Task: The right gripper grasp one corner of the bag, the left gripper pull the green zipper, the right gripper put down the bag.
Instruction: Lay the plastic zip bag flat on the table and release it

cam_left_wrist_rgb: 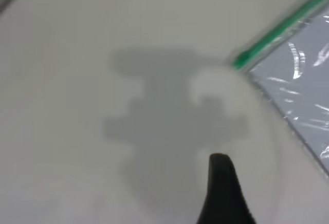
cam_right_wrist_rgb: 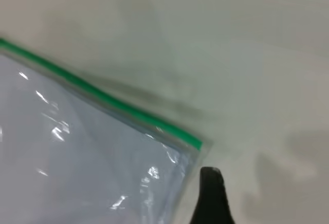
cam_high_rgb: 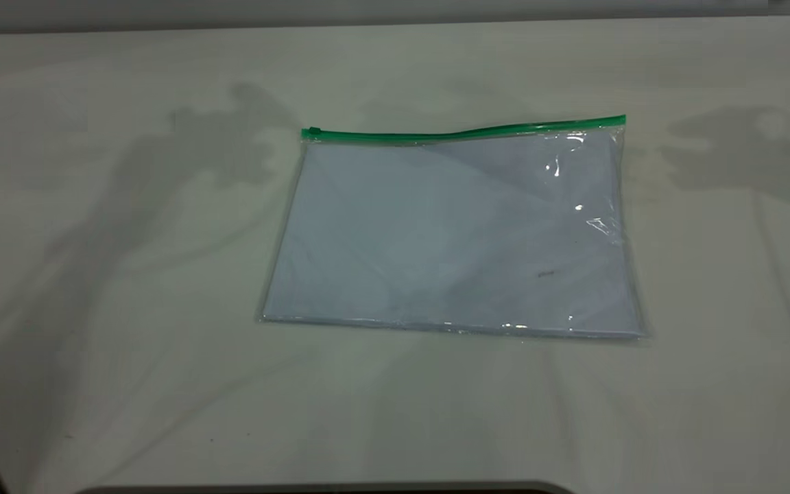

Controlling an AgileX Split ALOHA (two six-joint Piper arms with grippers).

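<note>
The bag [cam_high_rgb: 450, 233] lies flat on the table, with pale blue-white sheets inside. The green zipper [cam_high_rgb: 463, 132] runs along its far edge, with the slider tab [cam_high_rgb: 313, 132] at the left end. The corner [cam_high_rgb: 620, 123] with shiny wrinkles is at the right end. Neither gripper shows in the exterior view, only their shadows. In the left wrist view my left gripper [cam_left_wrist_rgb: 257, 183] shows one black finger [cam_left_wrist_rgb: 222, 188] above bare table, short of the slider end [cam_left_wrist_rgb: 240, 59]. In the right wrist view my right gripper [cam_right_wrist_rgb: 247, 193] shows one finger [cam_right_wrist_rgb: 211, 196] just beside the corner [cam_right_wrist_rgb: 198, 143]. Both are empty.
The table [cam_high_rgb: 93, 343] has a pale, smooth top. A dark edge [cam_high_rgb: 326, 488] runs along the near side. Arm shadows fall left and right of the bag.
</note>
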